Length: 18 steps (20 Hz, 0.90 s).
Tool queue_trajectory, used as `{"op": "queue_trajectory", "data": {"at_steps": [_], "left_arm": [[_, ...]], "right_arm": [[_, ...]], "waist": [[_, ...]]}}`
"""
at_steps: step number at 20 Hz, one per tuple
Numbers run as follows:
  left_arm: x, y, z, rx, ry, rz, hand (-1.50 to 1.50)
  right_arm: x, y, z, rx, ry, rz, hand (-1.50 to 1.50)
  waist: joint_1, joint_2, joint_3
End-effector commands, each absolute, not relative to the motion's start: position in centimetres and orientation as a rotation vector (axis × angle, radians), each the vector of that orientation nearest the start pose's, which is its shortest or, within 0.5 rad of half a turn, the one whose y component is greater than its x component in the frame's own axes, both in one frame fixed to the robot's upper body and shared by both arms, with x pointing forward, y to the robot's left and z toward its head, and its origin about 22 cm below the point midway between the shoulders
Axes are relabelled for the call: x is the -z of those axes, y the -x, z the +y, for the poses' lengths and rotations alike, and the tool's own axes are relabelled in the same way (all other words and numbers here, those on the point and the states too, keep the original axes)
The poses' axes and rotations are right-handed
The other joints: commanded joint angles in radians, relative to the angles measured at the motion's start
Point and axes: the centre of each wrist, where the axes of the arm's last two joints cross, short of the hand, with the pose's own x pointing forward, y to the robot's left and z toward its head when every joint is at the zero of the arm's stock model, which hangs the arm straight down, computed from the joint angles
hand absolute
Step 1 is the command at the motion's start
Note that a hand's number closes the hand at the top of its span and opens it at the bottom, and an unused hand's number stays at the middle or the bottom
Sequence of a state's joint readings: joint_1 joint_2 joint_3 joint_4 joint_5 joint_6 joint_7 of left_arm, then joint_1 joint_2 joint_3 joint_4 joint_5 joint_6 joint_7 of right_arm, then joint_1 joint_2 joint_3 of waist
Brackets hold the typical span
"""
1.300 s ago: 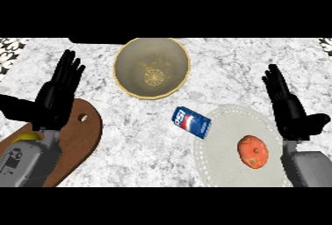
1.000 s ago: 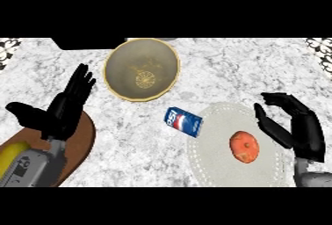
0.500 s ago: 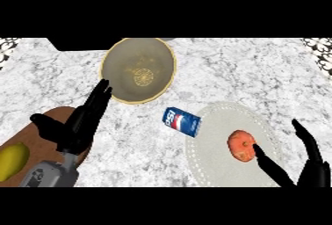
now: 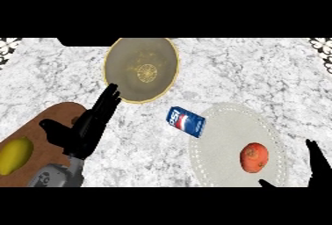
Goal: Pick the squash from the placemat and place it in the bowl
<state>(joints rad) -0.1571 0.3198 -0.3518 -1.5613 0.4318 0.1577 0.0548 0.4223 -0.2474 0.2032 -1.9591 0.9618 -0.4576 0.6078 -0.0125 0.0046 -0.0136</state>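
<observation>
We see the left robot hand (image 4: 84,127) with its fingers straight and spread, pointing up toward the bowl (image 4: 141,69), and it holds nothing. It hangs over the edge of a brown board (image 4: 39,127), where a yellow fruit (image 4: 14,155) lies. The right robot hand (image 4: 316,169) shows only at the bottom right corner, just beside the placemat (image 4: 224,127), and we cannot tell if its fingers are spread or curled. The orange squash (image 4: 254,157) sits on the pale round placemat, near that hand but not touching it. A blue can (image 4: 185,121) lies on the counter (image 4: 259,70) between the bowl and the placemat.
</observation>
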Motion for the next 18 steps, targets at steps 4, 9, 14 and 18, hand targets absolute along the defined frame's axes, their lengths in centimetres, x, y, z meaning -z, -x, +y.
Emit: {"op": "queue_trajectory", "data": {"at_steps": [4, 9, 14, 18], "left_arm": [[-3.5, -26.3, 19.6, 0.146, 0.272, -1.5, 0.0], [-3.4, -26.7, 19.3, 0.164, 0.303, -1.492, 0.0], [-3.0, -27.1, 20.0, 0.138, 0.274, -1.486, 0.0], [-2.8, -26.4, 18.9, 0.134, 0.284, -1.473, 0.0]], "right_arm": [[-7.2, -14.6, -20.9, -0.319, 1.152, -0.79, -1.5], [-10.7, -17.8, -17.0, -0.312, 1.091, -0.664, -1.5], [-11.4, -19.5, -17.6, -0.3, 1.09, -0.528, -1.5], [-9.3, -21.0, -17.6, -0.335, 1.063, -0.453, -1.5]], "waist": [[0.034, 0.003, 0.005], [0.046, 0.004, 0.008], [0.03, 0.002, 0.01], [0.03, -0.001, 0.012]]}}
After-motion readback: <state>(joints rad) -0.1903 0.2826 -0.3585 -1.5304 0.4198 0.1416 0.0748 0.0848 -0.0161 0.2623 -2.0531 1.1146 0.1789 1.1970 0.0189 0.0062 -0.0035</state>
